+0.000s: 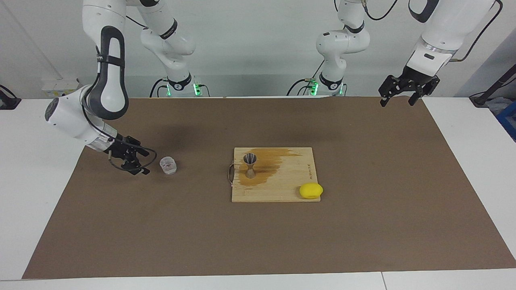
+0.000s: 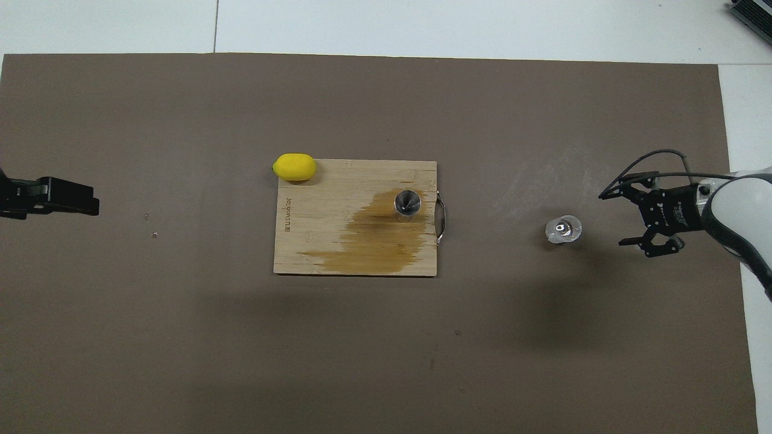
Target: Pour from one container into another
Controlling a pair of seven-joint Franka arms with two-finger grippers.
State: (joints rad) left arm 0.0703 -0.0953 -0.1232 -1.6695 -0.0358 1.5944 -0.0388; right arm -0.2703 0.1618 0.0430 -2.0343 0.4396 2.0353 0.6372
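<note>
Right pincer [image 1: 139,162]: seen low over the brown mat [image 1: 258,241] toward the right arm's end of the tabletop [image 1: 24,193]. Fingers spread wide, nothing held, nothing touched. A black cable is noted looping at the wrist.

Glass cup [image 1: 168,165]: stood upright on the mat just beside the right pincer, clear of both fingertips. Short, transparent, thick faceted walls, round mouth.

Cutting board [image 1: 282,189]: laid flat at mid-mat, well apart from the cup. Pale wood, rectangular, straight grain, metal handle at the edge toward the right arm's end. A brown wet-looking stain is spread over approx. half the surface.

Jigger [image 1: 250,165]: stood upright on the board within the stained patch, near the handle edge. Silver-grey metal, two cones joined at a narrow waist, open mouth up. Contents cannot be told.

Lemon-like item [image 1: 311,190]: yellow, smooth, oval, sat on the board's corner farther from the robots, toward the left arm's end, partly overhanging.

Left pincer [image 1: 407,94]: held high over the mat at the left arm's end; arm waiting. Fingers spread, empty.
</note>
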